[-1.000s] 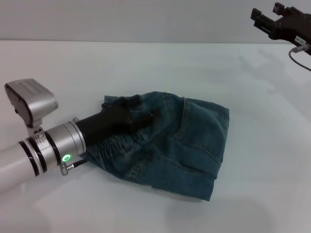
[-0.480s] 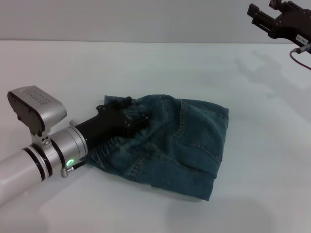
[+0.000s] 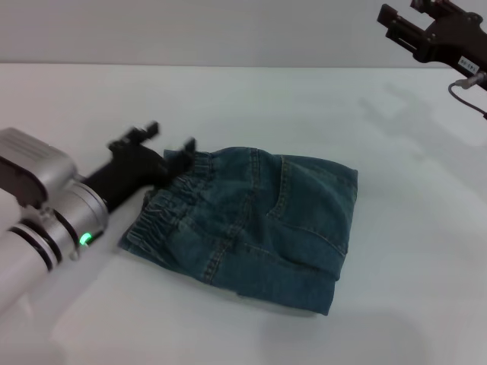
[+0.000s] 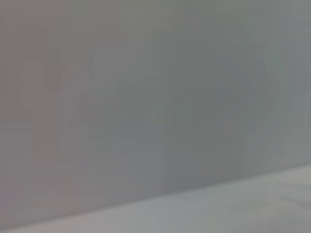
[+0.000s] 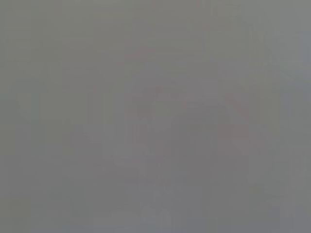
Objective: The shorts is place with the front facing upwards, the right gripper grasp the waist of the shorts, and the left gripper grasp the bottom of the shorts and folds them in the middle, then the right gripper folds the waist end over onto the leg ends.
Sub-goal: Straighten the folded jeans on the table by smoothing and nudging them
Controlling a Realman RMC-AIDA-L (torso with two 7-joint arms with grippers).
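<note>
The denim shorts (image 3: 262, 228) lie folded on the white table (image 3: 251, 99) in the head view. Their ruffled elastic waist (image 3: 163, 213) lies on top at the left edge, and the fold runs along the right side. The leg ends are hidden under that top layer. My left gripper (image 3: 166, 141), black with a green light on its wrist, hovers just off the waist's upper left corner. It is open and holds nothing. My right gripper (image 3: 415, 19) hangs high at the far right, away from the shorts, with its fingers apart and empty. Both wrist views show blank grey, the left one with a pale strip of table along the bottom.
The white table stretches all round the shorts, and a grey wall stands behind it. A cable (image 3: 468, 87) trails from the right arm at the picture's right edge.
My left gripper has drawn back to the left off the shorts, and its fingers now stand spread beside the waist. The ruffled band, covered before, now shows. The right gripper drifted slightly up and left.
</note>
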